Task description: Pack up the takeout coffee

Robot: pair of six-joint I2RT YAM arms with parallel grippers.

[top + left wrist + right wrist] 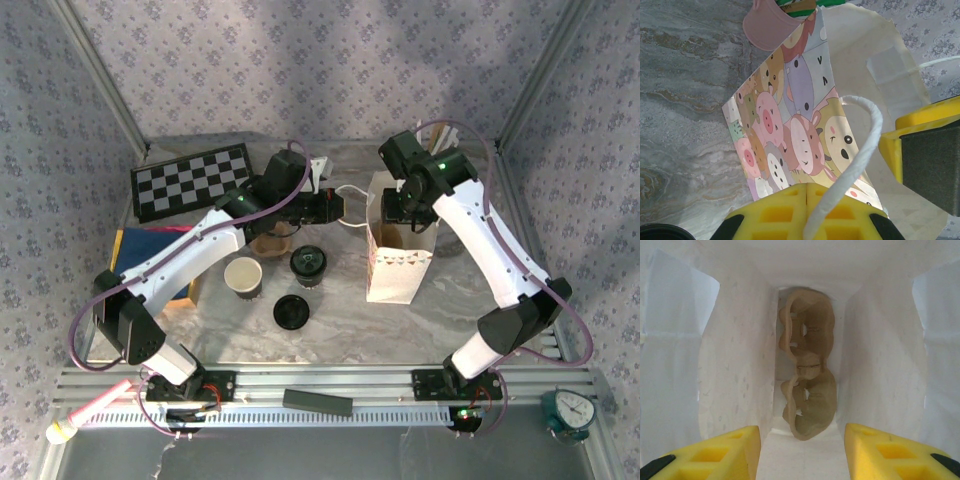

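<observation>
The takeout coffee (308, 265), a dark cup with a round black lid, stands on the marble table (340, 335) left of the white paper bag (398, 262). My left gripper (338, 207) is at the bag's left rim. In the left wrist view its yellow jaws (807, 200) are shut, with the bag's white rope handle (860, 145) running down into them beside the cartoon-printed bag side (790, 125). My right gripper (400, 212) reaches into the bag's mouth from above and stands open (802, 432) over a brown pulp cup carrier (807, 390) on the bag's floor.
A lidless cup (243, 277) with a white inside and a loose flat black lid (291, 311) sit near the coffee. A chessboard (190, 180) lies at the back left and a blue book (150, 250) at the left. A pink holder stands beyond the bag.
</observation>
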